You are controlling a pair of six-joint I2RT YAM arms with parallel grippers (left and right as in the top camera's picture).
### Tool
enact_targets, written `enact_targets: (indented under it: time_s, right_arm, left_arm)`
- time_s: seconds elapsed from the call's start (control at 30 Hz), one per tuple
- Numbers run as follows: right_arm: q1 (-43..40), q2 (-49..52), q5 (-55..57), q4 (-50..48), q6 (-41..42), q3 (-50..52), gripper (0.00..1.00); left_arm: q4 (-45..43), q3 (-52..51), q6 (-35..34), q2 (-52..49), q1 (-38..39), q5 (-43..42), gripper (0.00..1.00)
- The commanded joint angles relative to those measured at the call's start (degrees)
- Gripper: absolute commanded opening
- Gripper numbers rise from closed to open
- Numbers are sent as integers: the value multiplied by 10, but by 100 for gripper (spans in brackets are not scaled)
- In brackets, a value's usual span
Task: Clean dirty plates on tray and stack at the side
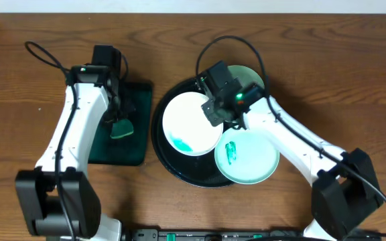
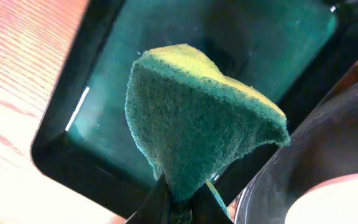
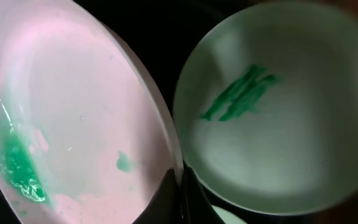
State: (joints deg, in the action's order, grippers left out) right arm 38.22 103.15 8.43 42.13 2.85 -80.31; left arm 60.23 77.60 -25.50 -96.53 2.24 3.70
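A white plate (image 1: 189,122) with a green smear is held tilted above the black tray (image 1: 161,144); my right gripper (image 1: 214,110) is shut on its right rim. In the right wrist view the gripper (image 3: 180,186) pinches the white plate's edge (image 3: 73,118). A turquoise plate (image 1: 248,157) with a green smear (image 3: 272,106) sits at the tray's front right. Another turquoise plate (image 1: 250,77) shows behind the right arm. My left gripper (image 1: 120,120) is shut on a green sponge (image 2: 197,124) above the dark green tray (image 1: 136,97).
The rectangular dark green tray (image 2: 266,43) lies left of the black tray, whose rim (image 2: 278,186) shows in the left wrist view. Wooden table (image 1: 32,40) surrounds both. Cables loop over the table behind each arm.
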Motion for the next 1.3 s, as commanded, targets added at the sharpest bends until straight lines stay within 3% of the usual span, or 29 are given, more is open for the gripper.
enact_targets:
  time_s: [0.0, 0.37, 0.67, 0.97, 1.27]
  right_arm:
    - [33, -37, 132, -6, -37, -11, 1]
    - [113, -64, 389, -44, -92, -11, 1]
    - [193, -64, 584, -101, -250, -11, 1]
    - [255, -64, 679, -126, -321, -11, 1]
    - [259, -64, 692, -127, -321, -10, 1]
  left_arm:
    - [3, 2, 2, -23, -3, -3, 7]
    - [2, 2, 2, -37, -3, -3, 7]
    - [1, 2, 2, -37, -13, -3, 7]
    - [2, 2, 2, -37, -32, -4, 7]
    - [2, 2, 4, -37, -32, -20, 7]
